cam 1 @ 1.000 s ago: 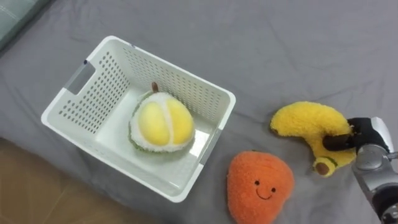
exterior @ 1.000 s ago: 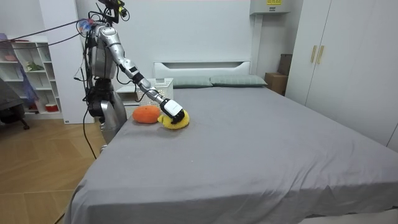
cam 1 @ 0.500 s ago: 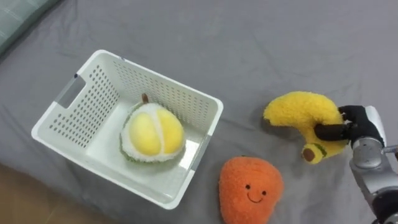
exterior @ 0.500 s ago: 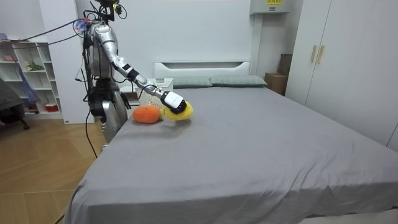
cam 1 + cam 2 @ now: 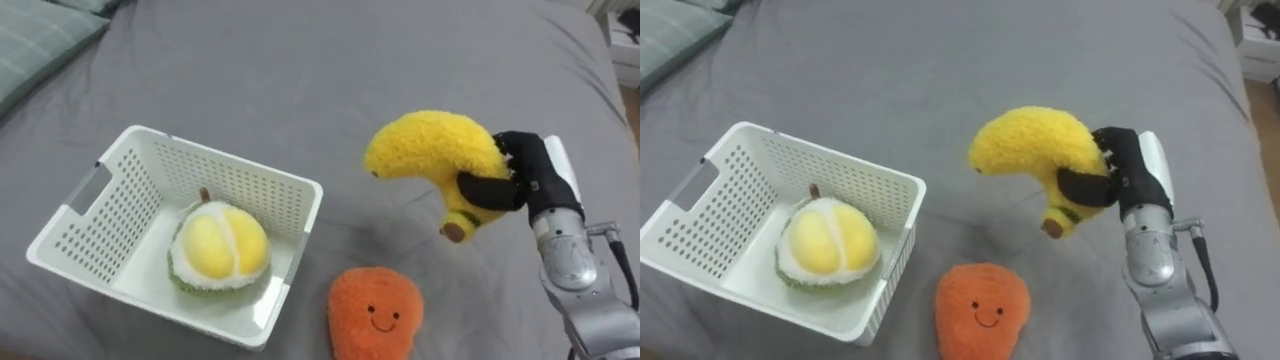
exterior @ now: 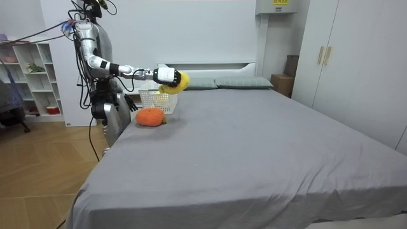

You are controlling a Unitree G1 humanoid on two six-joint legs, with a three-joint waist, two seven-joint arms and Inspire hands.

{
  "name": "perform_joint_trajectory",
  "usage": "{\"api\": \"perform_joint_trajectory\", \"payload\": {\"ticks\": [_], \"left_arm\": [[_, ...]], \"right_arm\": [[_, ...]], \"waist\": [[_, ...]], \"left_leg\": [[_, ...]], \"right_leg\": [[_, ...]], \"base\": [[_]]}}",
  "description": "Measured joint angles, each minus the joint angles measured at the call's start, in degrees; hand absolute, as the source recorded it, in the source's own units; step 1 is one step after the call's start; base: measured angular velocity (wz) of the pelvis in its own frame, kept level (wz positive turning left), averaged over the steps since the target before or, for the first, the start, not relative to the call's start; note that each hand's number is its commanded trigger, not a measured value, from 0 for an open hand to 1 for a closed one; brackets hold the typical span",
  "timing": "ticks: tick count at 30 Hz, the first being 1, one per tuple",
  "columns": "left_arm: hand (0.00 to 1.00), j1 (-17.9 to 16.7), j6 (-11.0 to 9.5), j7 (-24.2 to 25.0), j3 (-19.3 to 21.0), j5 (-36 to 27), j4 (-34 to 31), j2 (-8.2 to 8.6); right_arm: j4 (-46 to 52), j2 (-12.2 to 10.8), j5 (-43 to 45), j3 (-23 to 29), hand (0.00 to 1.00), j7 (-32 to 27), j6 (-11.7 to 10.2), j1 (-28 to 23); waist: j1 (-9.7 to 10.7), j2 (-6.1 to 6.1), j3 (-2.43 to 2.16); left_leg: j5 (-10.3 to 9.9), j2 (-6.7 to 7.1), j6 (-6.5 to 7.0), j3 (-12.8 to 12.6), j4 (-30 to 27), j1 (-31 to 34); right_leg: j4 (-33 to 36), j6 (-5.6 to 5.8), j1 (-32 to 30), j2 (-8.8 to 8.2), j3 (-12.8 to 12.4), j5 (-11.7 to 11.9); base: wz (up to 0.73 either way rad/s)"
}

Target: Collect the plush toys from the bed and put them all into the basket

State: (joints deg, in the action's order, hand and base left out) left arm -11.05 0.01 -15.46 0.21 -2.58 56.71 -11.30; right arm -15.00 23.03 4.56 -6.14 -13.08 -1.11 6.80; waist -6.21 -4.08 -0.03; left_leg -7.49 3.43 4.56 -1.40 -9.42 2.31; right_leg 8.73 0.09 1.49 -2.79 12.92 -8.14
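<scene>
- Yellow plush, fuzzy and curved: the banana toy (image 5: 430, 150) has a short stub with a brown tip at its lower end, and it is up in the air above the grey bed sheet (image 5: 250, 70), touching nothing but the hand.
- The robot's right hand (image 5: 530, 175), black-gloved, has its fingers (image 5: 485, 190) curled round the banana's lower end, just above the stub; the thicker end juts out towards the basket.
- The white basket (image 5: 230, 163), with perforated walls and a slot handle at one end, sits on the sheet to the left of the banana and apart from it.
- In the basket lies a durian toy (image 5: 213, 250), pale yellow lobes in a white and green rind, with a small brown stalk, close to the basket's near wall.
- An orange toy with a stitched smile (image 5: 375, 313) lies on the sheet just beside the basket's near corner, lower than the banana and roughly between banana and basket.
- A green checked pillow (image 5: 40, 35) lies at the far left.
- From the room view, the robot stands upright at the bed's corner near the headboard (image 6: 206, 65), arm held out level over the bed, with a shelf unit (image 6: 28, 76) behind it.
</scene>
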Motion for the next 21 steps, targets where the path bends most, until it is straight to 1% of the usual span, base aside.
{"api": "perform_joint_trajectory", "payload": {"ticks": [1,3,5,9,12,16,17,20,21], "left_arm": [[0.00,0.08,0.00,-0.08,0.97,0.07,0.04,0.39],[0.00,0.08,0.00,-0.14,1.98,0.07,0.24,0.90],[0.00,-0.02,0.01,-0.15,1.96,0.07,0.15,1.17],[0.00,-0.07,0.19,-0.14,1.99,2.16,0.15,1.26],[0.00,0.00,0.18,-0.05,2.01,4.45,0.17,1.27],[0.00,-0.56,0.16,-0.05,2.00,6.14,0.21,1.31],[0.00,-0.60,0.17,-0.05,2.01,6.42,0.21,1.33],[0.00,-0.29,0.52,-0.05,2.01,7.25,0.14,1.37],[0.00,-0.19,1.01,-0.05,2.00,7.25,-0.11,1.52]], "right_arm": [[1.68,-1.05,-0.01,1.02,1.00,-0.01,0.00,-0.16],[3.33,-1.55,-0.02,1.18,1.00,0.00,-0.20,-0.21],[4.88,-1.58,-0.14,1.18,1.00,0.14,-0.17,-0.94],[8.97,-2.31,0.75,1.12,1.00,2.22,0.06,-1.93],[12.77,-2.58,4.52,1.03,1.00,4.14,0.55,-2.05],[16.98,-2.92,5.03,0.50,1.00,6.79,0.59,-2.06],[17.48,-3.21,5.03,0.48,1.00,7.17,0.73,-2.07],[18.73,-5.13,5.31,0.19,1.00,8.94,0.97,-2.06],[18.73,-5.74,5.61,-0.09,1.00,9.35,1.47,-2.06]], "waist": [[-0.18,0.05,0.03],[-0.01,0.21,0.13],[-0.02,0.24,0.14],[-0.20,0.24,0.14],[-0.22,0.08,0.15],[-0.83,-0.31,0.00],[-0.95,-0.35,0.02],[-1.44,-0.32,0.07],[-1.80,-0.15,0.17]], "left_leg": [[0.00,-0.01,0.00,0.01,0.01,-0.04],[0.00,0.00,0.00,0.02,-0.01,-0.36],[-0.03,0.02,0.02,0.02,0.22,-0.78],[-0.04,0.01,0.01,0.11,0.35,-0.88],[-0.03,0.01,0.02,0.08,0.54,-0.90],[-0.04,0.00,0.03,0.08,0.68,-1.07],[-0.05,0.00,0.05,0.05,0.68,-1.05],[-0.14,0.00,0.12,0.04,0.72,-0.97],[-0.16,0.02,0.15,0.02,0.73,-0.96]], "right_leg": [[0.04,0.00,0.09,0.02,-0.15,0.01],[0.04,0.01,0.43,0.02,-0.14,0.03],[0.04,0.02,0.83,0.04,-0.15,0.02],[0.01,0.02,1.00,0.08,-0.08,0.01],[0.01,0.02,1.00,0.09,-0.16,0.01],[-0.01,0.02,1.08,0.10,-0.17,0.01],[-0.01,0.02,1.08,0.10,-0.15,0.01],[-0.04,0.05,1.08,0.07,-0.04,0.00],[-0.03,0.06,1.09,0.03,-0.02,0.00]], "base": [[0.00],[0.00],[0.00],[0.00],[0.00],[0.00],[0.00],[0.00],[0.00]]}}
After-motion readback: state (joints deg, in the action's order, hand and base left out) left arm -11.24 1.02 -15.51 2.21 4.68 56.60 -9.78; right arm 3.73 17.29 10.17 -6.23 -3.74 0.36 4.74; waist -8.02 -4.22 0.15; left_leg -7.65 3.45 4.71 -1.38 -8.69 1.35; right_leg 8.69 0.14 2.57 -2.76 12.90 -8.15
